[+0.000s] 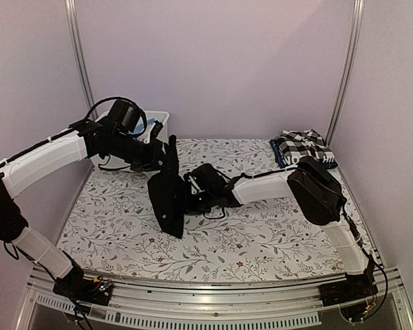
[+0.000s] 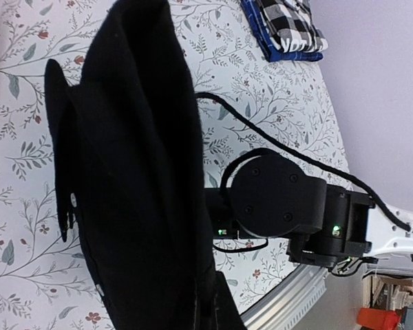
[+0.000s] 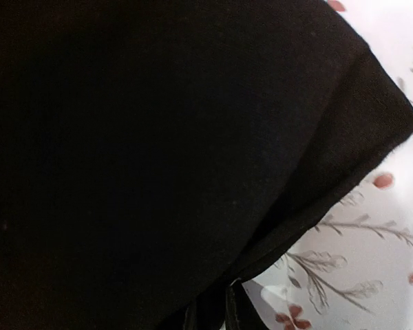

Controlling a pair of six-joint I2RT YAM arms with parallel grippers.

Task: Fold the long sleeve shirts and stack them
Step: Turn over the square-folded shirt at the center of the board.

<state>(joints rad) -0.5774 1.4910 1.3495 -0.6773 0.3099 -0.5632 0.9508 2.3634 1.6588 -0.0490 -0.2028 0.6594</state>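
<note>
Tablecloth (image 1: pixel 261 240) printed with grey leafy sprigs and small red flowers covers the work surface. Over its middle hangs the black shirt (image 1: pixel 166 199), matte soft cloth folded lengthwise into a long drooping panel with a pointed lower corner. At the far right corner lies a flat folded stack, the checked shirt (image 1: pixel 301 144) on the dark lettered shirt (image 1: pixel 297 161). The left gripper (image 1: pixel 171 150) is clenched on the black shirt's top edge. The right gripper (image 1: pixel 187 194) presses into the shirt's side, its fingers buried in cloth, so I cannot tell its grip. Small white buttons (image 2: pixel 73 199) dot one hem.
</note>
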